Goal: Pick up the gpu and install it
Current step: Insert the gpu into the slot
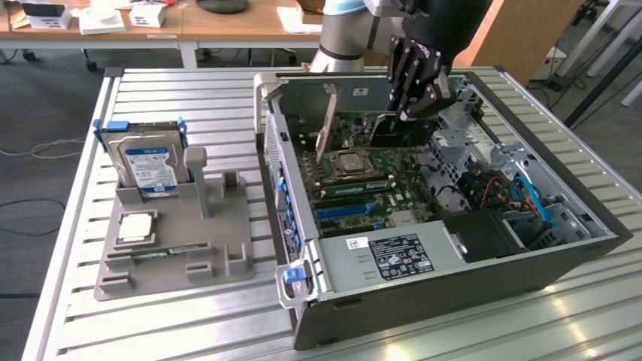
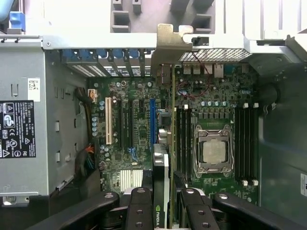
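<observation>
Exterior camera overlooks table (image 1: 150, 316) obliquely; wrist camera looks closely down onto shared motherboard (image 2: 192, 93).

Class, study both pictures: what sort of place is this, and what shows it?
Probably a robotics lab: a robot gripper holds the gpu inside an open computer case, on a slatted metal table, with desks behind.

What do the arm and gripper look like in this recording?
The arm is a smooth silver-grey tube with a light blue joint cap. The gripper is black. Its fingers are chunky linked segments joined by round metal pins.
</observation>
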